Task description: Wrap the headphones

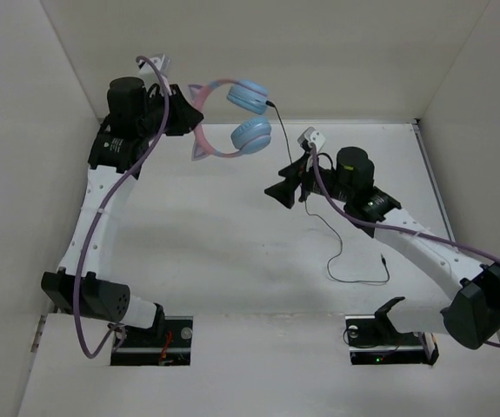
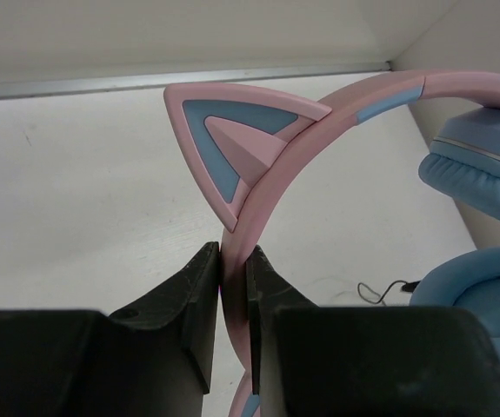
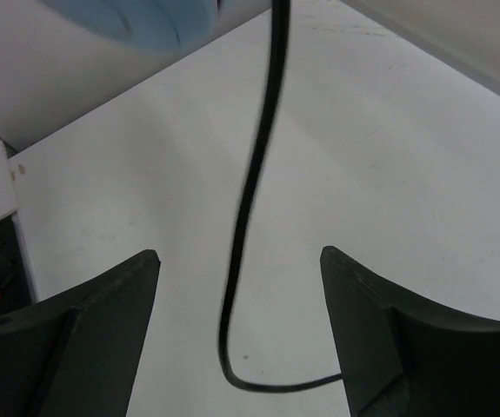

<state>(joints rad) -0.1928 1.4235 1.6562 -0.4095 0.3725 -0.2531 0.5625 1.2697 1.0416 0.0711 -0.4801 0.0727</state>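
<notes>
The left gripper [image 2: 234,278] is clamping the headphones [image 1: 250,134] aloft by the headband [image 2: 271,165], so the cable [image 3: 251,191] is dangling between open fingers of the right gripper [image 3: 239,291]

I work in a robotics lab test cell, by the look of it: my left arm [image 1: 89,230] and right arm [image 1: 428,258] are bolted to a bare white table [image 1: 232,269] boxed in by plain white panels [image 1: 15,130]. Thick purple cables [image 1: 78,304] trail along them, and exposed red wiring [image 1: 164,340] sits at their bases.
</notes>
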